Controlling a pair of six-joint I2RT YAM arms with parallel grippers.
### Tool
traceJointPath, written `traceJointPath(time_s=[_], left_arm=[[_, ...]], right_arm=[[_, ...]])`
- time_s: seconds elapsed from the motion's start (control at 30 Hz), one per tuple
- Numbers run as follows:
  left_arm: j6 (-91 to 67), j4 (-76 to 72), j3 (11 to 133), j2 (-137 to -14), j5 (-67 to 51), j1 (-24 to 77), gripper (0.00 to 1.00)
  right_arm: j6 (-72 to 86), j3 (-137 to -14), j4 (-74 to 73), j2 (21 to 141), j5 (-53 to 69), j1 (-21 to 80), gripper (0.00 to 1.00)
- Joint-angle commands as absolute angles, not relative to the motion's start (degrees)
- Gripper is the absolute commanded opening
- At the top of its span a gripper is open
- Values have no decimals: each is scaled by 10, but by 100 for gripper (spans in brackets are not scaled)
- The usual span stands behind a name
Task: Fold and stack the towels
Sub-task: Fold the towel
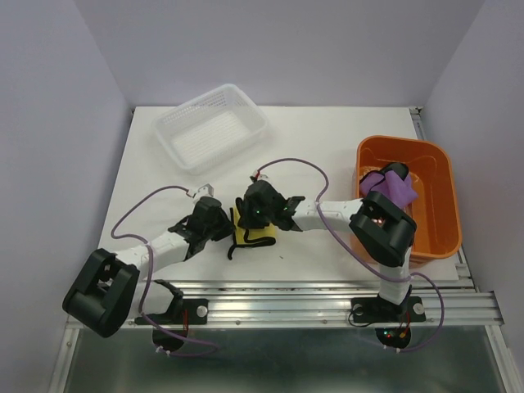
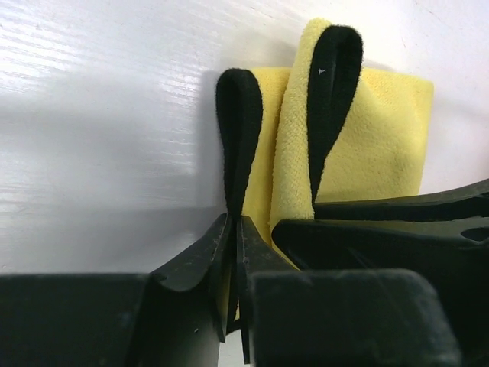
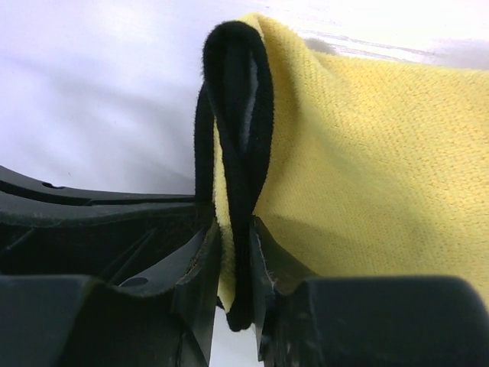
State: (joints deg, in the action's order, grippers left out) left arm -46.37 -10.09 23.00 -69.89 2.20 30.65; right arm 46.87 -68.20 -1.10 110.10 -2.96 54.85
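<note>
Overhead looks down; wrist views (close-up) share yellow towel.

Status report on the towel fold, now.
Left fingers and right fingers both pinched shut on black edging of yellow towel. Towel doubled over on table between arms. Purple towel in orange basket, off right. Nothing in the way.

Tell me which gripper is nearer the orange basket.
Right. The right gripper grips the towel at mid-table, left of the orange basket; the left gripper grips the same towel from its far side, farther off.
</note>
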Motion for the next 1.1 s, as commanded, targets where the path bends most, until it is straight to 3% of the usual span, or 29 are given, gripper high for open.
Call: traceJointPath(time_s=[0.0,0.1,0.27,0.4,0.47,0.5,0.57,0.7,0.73,0.93,1.07], left_arm=[[-467,-81,233,-672,46,306,20],[-471,-69,233,-657,54,306,30],[-479,-42,234,-625,69,306,35],[-488,-9,229,-590,83,306,47],[-489,-1,229,-566,86,306,57],[-490,-1,228,-558,88,306,61],[-490,13,227,-538,88,306,75],[-483,4,228,-533,75,306,91],[-479,3,229,-536,65,306,96],[-433,-41,245,-603,23,307,99],[-422,-66,249,-646,12,312,86]], right_arm=[[481,-705,-21,1103,-26,556,31],[477,-711,-21,1099,-11,556,38],[468,-726,-41,1081,-6,555,43],[460,-722,-44,1043,-5,555,57],[457,-710,-36,1011,-4,556,66],[455,-704,-33,1000,-3,555,66],[454,-689,-27,977,-4,555,78],[454,-650,-33,919,-13,555,100],[453,-639,-39,911,-31,555,100],[470,-599,-117,862,-139,555,100],[481,-549,-116,829,-163,555,100]])
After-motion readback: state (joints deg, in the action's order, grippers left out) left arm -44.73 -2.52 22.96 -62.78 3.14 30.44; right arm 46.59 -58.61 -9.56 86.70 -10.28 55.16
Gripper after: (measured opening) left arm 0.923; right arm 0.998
